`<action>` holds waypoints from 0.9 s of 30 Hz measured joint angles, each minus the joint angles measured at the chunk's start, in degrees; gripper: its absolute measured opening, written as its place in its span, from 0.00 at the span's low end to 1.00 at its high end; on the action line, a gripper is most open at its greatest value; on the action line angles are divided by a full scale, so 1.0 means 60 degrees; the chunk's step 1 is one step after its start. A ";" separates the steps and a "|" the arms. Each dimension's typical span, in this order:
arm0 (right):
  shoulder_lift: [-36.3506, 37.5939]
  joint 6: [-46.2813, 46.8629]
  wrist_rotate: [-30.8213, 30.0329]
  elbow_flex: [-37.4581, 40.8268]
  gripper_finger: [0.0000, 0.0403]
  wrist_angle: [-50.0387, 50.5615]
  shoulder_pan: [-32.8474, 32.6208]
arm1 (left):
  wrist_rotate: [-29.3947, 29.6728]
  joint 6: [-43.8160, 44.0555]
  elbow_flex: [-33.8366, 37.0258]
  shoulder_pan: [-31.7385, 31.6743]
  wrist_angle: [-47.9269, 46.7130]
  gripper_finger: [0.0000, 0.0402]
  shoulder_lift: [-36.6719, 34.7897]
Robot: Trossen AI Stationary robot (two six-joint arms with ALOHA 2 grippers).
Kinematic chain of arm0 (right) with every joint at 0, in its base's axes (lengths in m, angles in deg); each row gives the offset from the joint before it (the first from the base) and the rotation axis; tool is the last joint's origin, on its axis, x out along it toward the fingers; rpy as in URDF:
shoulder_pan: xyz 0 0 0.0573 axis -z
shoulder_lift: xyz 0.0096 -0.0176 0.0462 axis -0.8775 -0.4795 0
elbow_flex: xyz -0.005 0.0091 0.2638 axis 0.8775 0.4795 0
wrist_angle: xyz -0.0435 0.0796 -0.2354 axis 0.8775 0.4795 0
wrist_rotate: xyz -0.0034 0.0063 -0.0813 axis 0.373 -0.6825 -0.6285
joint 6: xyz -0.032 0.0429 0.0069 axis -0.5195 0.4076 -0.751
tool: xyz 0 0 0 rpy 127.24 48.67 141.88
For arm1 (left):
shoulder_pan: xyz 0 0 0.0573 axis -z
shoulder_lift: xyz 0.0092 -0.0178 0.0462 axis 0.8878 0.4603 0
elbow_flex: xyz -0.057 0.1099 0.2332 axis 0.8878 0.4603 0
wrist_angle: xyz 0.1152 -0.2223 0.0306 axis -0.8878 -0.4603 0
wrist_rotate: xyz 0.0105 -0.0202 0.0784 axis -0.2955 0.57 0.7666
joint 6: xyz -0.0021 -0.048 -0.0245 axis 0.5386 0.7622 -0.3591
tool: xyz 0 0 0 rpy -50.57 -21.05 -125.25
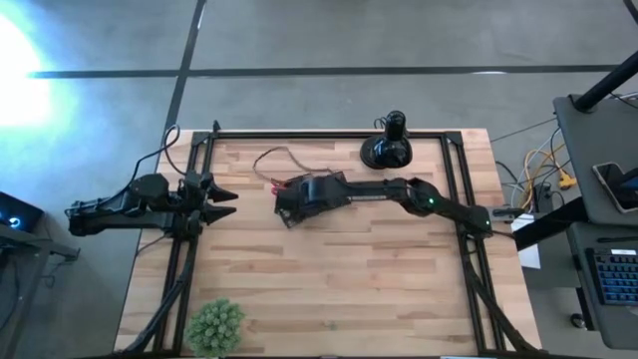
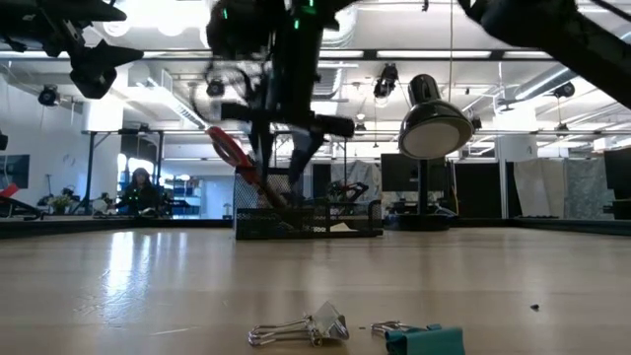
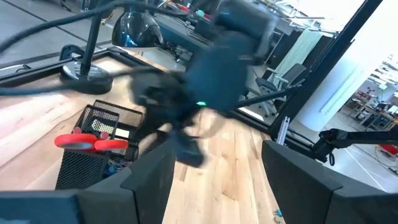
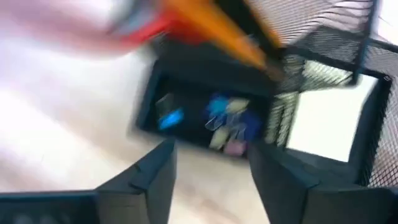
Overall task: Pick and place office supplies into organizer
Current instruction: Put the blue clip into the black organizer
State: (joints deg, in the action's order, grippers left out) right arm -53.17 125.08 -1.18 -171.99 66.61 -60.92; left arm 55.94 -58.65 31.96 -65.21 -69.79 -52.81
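Scissors (image 2: 233, 153) with red handles are standing tilted in the mesh organizer (image 2: 308, 219), which is sitting near the table's (image 1: 339, 289) far middle. The right gripper (image 4: 211, 168) is hovering directly above the organizer, its fingers apart and holding nothing; below it, a compartment is holding blue clips (image 4: 225, 118), and an orange pencil (image 4: 217, 34) is leaning beside them. The left gripper (image 3: 214, 171) is waiting at the table's left edge, fingers apart. Binder clips (image 2: 301, 330) are lying on the near side.

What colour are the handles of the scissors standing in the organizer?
Red. The scissors handles stick out of the black mesh organizer, clearest in the left wrist view.
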 joint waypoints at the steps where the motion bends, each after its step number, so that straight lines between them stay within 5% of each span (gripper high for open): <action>1: 0.0063 -0.0342 0.0041 -0.0024 0.48 0.0006 -0.0194 | 0.0000 0.0004 0.0000 0.0003 0.0003 0.57 0.0000; 6: 0.0625 -0.1185 0.1391 0.0087 0.54 0.1478 -0.1726 | -0.0025 0.0024 0.0000 0.0002 0.0001 0.57 0.0000; 12: 0.0647 0.3039 0.3286 0.0155 0.52 0.1890 -0.3780 | -0.0117 0.0025 0.0000 0.0004 -0.0001 0.57 0.0007; 18: 0.0650 0.7007 0.3569 0.1093 0.49 -0.0325 -0.4969 | -0.0123 -0.0007 0.0000 0.0004 -0.0001 0.57 0.0011; 27: 0.0647 0.7793 0.3533 0.1925 0.48 -0.1518 -0.5264 | -0.0124 0.0000 0.0000 0.0004 -0.0001 0.57 0.0018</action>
State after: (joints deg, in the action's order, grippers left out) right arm -49.29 171.84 20.02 -160.44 57.50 -92.50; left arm 55.19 -58.65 31.96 -65.19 -69.80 -52.70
